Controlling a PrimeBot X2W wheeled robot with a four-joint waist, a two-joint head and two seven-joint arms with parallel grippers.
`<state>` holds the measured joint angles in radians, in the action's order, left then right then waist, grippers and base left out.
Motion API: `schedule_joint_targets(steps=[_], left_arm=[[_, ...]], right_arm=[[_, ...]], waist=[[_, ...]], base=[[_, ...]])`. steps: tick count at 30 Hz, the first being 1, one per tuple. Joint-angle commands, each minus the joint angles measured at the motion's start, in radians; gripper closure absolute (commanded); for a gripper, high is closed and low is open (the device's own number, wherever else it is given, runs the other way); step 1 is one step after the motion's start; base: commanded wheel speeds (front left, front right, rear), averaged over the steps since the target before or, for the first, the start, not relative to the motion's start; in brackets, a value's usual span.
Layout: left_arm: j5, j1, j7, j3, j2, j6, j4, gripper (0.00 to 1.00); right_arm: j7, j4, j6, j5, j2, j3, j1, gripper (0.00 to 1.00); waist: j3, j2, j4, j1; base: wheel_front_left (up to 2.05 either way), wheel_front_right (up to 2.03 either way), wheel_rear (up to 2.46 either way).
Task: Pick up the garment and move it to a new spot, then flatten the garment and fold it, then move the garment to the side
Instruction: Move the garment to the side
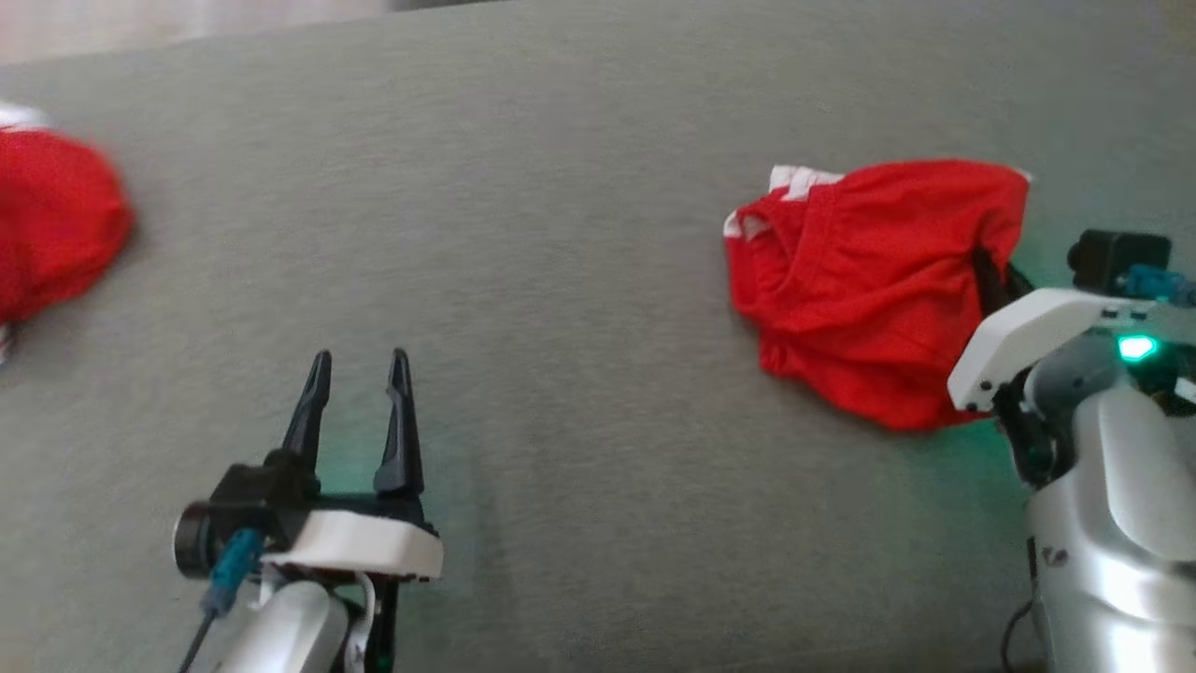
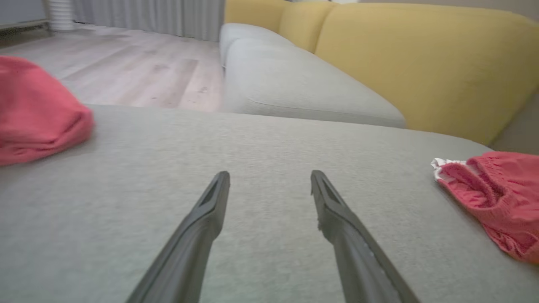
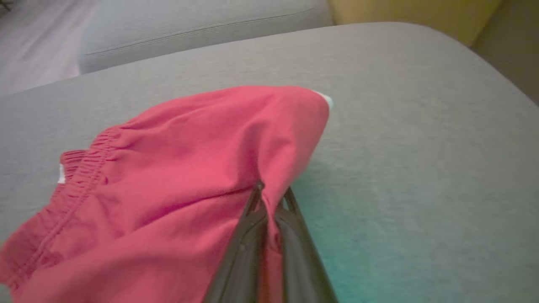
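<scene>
Where the grey cushion (image 1: 561, 187) reached its left edge, a red cloth (image 1: 56, 224) lay bunched, cut off in part by the head view's frame. A scrap of white showed at its far side.

Left gripper (image 1: 360, 360) hung over the cushion near the front edge, left of centre. Its fingers (image 1: 308, 402) were spread apart with nothing between them, and the left wrist view showed bare grey fabric in the gap. The tips were clear of the cushion.

Well apart from it, toward the right edge, lay the garment (image 1: 869, 280): red shorts, crumpled, with the gathered waistband and white trim turned to the left and far side. The near left part rested on the cushion.

Right gripper (image 3: 273, 189) was at the garment's right side. Its fingers were pressed together, pinching a fold of the red fabric, which showed between the tips in the right wrist view. Creases ran into the pinch from the left. The pinched part was clear of the cushion. Green light from the right wrist fell on the cushion just beside the garment.

Past the cushion's far edge, the left wrist view showed, left to right, a pale wood floor (image 2: 126, 71), a further grey seat (image 2: 294, 84) and a yellow backrest (image 2: 421, 63).
</scene>
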<state>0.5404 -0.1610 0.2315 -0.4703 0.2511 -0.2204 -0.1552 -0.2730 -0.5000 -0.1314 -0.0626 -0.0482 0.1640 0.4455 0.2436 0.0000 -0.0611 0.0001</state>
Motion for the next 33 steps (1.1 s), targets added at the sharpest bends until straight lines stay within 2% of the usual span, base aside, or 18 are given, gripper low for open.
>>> schedule_joint_targets(steps=[1, 6, 11, 14, 17, 23, 29, 30, 31, 32, 33], left_arm=[[-0.019, -0.048, -0.008, 0.034, 0.028, -0.005, 0.04, 0.0], [-0.041, -0.076, -0.045, 0.028, 0.057, -0.015, 0.078, 0.0], [-0.059, -0.099, -0.08, 0.019, 0.08, -0.023, 0.115, 0.0], [-0.06, -0.11, -0.095, 0.015, 0.08, -0.026, 0.134, 0.0], [-0.067, -0.12, -0.104, 0.014, 0.084, -0.034, 0.153, 0.0], [-0.077, -0.126, -0.111, 0.02, 0.096, -0.052, 0.191, 0.0], [-0.077, -0.119, -0.105, 0.027, 0.1, -0.064, 0.212, 0.0], [-0.076, -0.119, -0.103, 0.027, 0.1, -0.064, 0.212, 0.0], [-0.075, -0.12, -0.101, 0.026, 0.099, -0.064, 0.211, 0.0], [-0.073, -0.122, -0.097, 0.024, 0.095, -0.062, 0.208, 0.0], [-0.073, -0.122, -0.095, 0.023, 0.093, -0.062, 0.207, 0.0]], right_arm=[[0.007, 0.048, 0.001, -0.007, -0.007, -0.017, 0.052, 1.0], [0.019, 0.058, 0.001, -0.028, -0.005, -0.037, 0.089, 1.0], [0.034, 0.037, 0.001, -0.04, -0.007, -0.065, 0.141, 1.0], [0.033, 0.005, 0.001, -0.048, -0.025, -0.058, 0.186, 1.0], [0.028, -0.032, 0.001, -0.053, -0.069, -0.035, 0.241, 1.0], [0.007, -0.093, 0.001, -0.019, -0.208, 0.008, 0.333, 1.0], [0.002, -0.111, 0.001, 0.03, -0.331, 0.069, 0.367, 1.0], [0.008, -0.112, 0.001, 0.037, -0.342, 0.076, 0.369, 0.92], [0.019, -0.112, 0.001, 0.04, -0.349, 0.085, 0.37, 0.42], [0.041, -0.11, 0.001, 0.046, -0.357, 0.103, 0.371, 0.0], [0.053, -0.108, 0.001, 0.045, -0.359, 0.106, 0.371, 0.0]], waist=[[0.063, 0.0, -0.138, -0.0001], [0.107, 0.0, -0.235, -0.0001], [0.139, 0.0, -0.259, -0.0001], [0.155, 0.0, -0.236, -0.0001], [0.172, 0.0, -0.198, -0.0001], [0.214, 0.0, -0.108, -0.0001], [0.252, 0.0, -0.053, -0.0001], [0.255, 0.0, -0.047, -0.0001], [0.258, 0.0, -0.042, -0.0001], [0.259, 0.0, -0.034, -0.0001], [0.259, 0.0, -0.032, -0.0001]], base=[[0.0, 0.0, 0.0], [0.0, 0.0, 0.0], [0.0, 0.0, 0.0], [0.0, 0.0, 0.0], [0.0, 0.0, 0.0], [0.0, 0.0, 0.0], [0.0, 0.0, 0.0], [0.0, 0.0, 0.0], [0.0, 0.0, 0.0], [0.0, 0.0, 0.0], [0.0, 0.0, 0.0]])
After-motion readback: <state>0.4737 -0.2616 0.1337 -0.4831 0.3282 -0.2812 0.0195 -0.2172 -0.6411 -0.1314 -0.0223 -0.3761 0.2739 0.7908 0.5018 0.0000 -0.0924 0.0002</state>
